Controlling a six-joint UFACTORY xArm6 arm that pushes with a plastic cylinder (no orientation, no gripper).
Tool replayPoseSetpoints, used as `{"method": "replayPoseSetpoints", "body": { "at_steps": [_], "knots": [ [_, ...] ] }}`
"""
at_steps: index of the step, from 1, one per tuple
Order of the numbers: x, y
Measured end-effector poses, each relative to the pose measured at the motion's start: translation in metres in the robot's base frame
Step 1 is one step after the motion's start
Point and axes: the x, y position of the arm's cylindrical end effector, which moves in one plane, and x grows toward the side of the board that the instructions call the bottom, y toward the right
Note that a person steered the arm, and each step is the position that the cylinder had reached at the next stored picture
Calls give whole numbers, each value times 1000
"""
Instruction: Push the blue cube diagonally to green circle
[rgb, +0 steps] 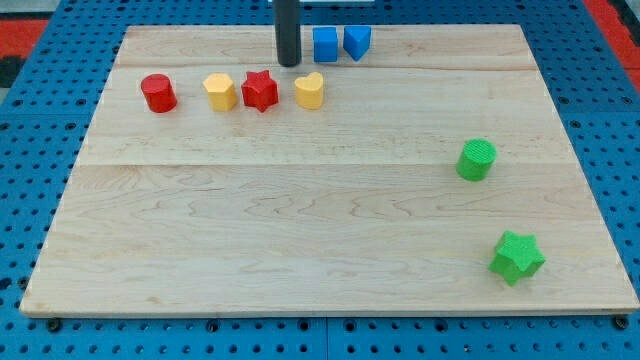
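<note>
Contact is the 1st need: there are no fingers to open or close, only my tip, resting on the tabletop just left of the blue cube, seemingly not touching. The green circle sits well apart, toward the view's lower right. Better to work from the cube's upper-left corner, steering clear of the blue block just beside it.

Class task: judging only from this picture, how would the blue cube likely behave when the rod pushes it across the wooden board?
The blue cube sits flat-faced, so it probably slides, not rolls. Pushed off-centre by my tip, beside it on the view's left, it may twist.
</note>
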Motion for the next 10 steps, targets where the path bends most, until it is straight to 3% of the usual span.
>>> {"method": "replayPoseSetpoints", "body": {
  "at_steps": [1,3,4,5,7,10],
  "knots": [
    [-42,18],
    [48,88],
    [38,77],
    [-16,74],
    [-2,114],
    [94,64]
  ]
}}
